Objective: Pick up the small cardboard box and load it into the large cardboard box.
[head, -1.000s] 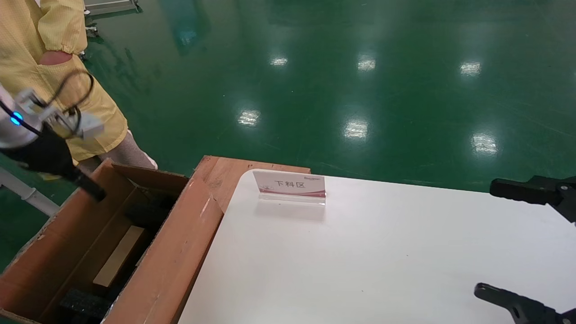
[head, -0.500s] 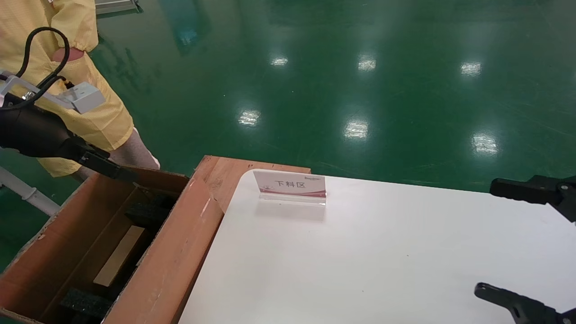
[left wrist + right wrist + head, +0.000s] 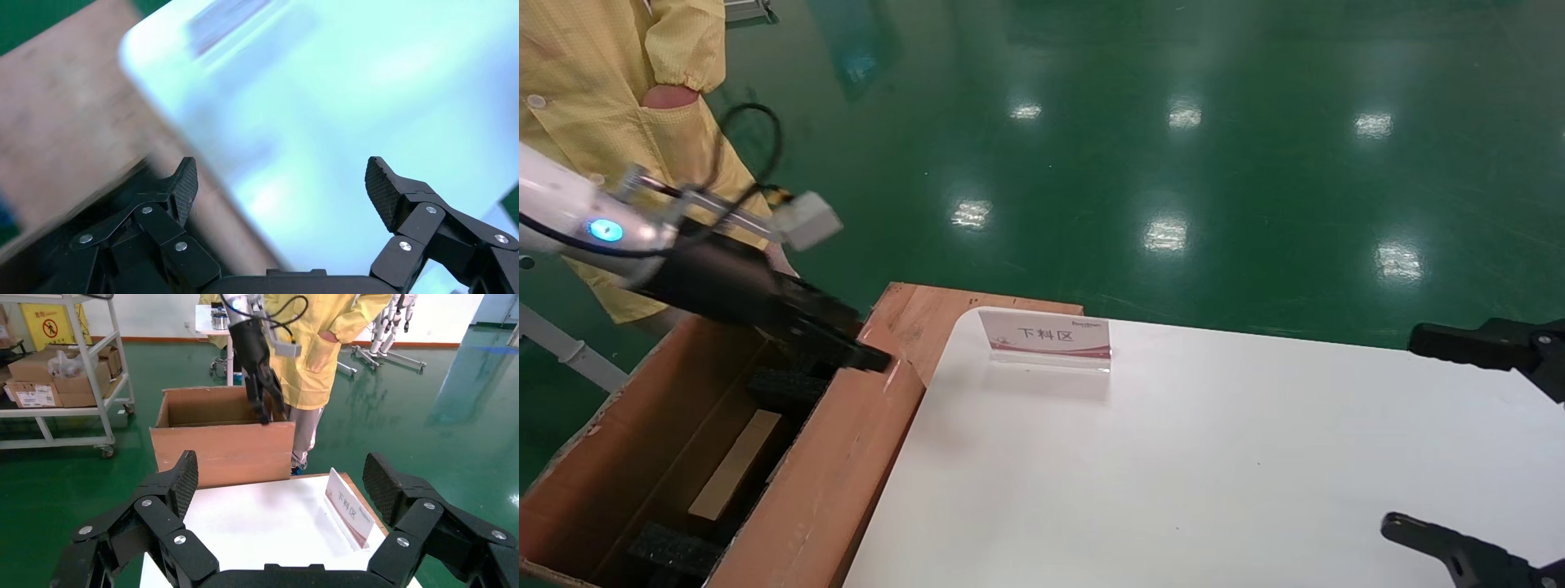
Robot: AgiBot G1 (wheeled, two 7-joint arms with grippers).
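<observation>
The large cardboard box (image 3: 834, 457) stands open at the table's left; it also shows in the right wrist view (image 3: 220, 447). The small cardboard box (image 3: 735, 465) lies on its inner floor between black foam blocks (image 3: 789, 385). My left gripper (image 3: 850, 349) is open and empty above the large box's far right corner, next to the table edge; in its own wrist view (image 3: 281, 177) the jaws stand wide over the box wall and the white table. My right gripper (image 3: 1414, 433) is open and empty at the table's right edge, jaws wide in its wrist view (image 3: 281, 471).
A white table (image 3: 1173, 457) carries an upright sign card (image 3: 1046, 335) near its far edge. A wooden board (image 3: 928, 314) lies under the table corner. A person in a yellow coat (image 3: 601, 73) stands behind the large box. A shelf cart (image 3: 61, 373) stands farther back.
My left gripper has moved from over the large box's left side and swung right to its far right corner by the table. The small box and right arm have not moved.
</observation>
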